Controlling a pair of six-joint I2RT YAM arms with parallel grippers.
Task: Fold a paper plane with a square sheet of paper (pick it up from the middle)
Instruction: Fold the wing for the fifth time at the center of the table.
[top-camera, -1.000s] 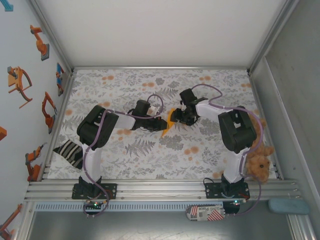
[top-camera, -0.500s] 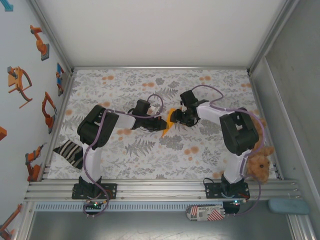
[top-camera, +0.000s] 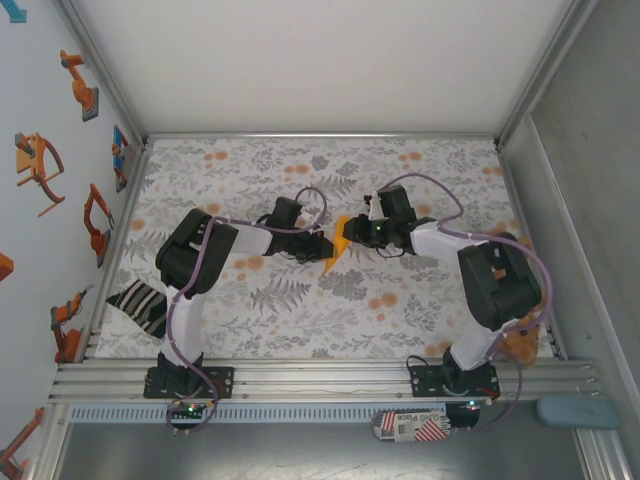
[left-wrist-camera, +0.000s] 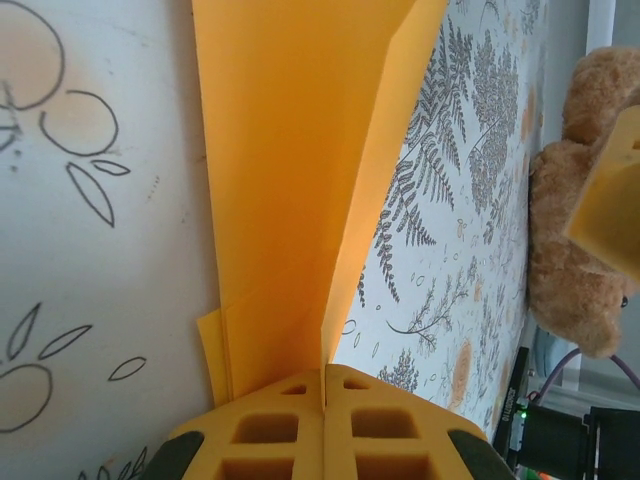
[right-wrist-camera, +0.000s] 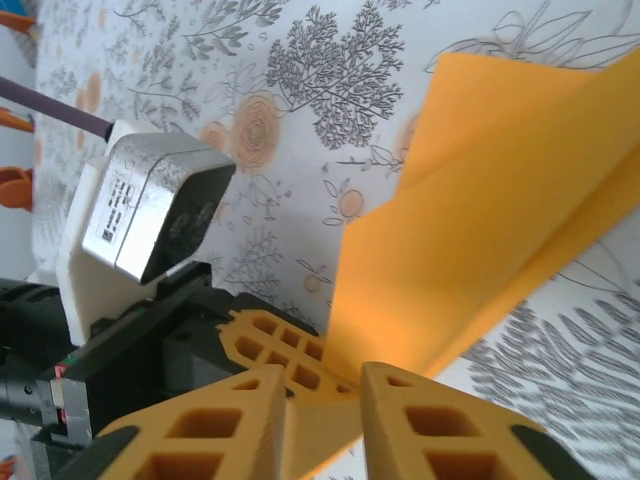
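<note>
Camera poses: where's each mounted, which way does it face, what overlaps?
Top external: above and behind the bases, looking down at the table; both arms show, left gripper and right gripper either side of the paper.
Left wrist: on the left wrist, looking along its shut fingers, paper clamped, teddy beyond.
Right wrist: on the right wrist, looking past its fingers and the paper at the left gripper.
Shared: all three see the paper.

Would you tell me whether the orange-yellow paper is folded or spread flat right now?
Folded: in both wrist views the paper shows overlapping layers meeting along sharp creases, not one flat sheet.
</note>
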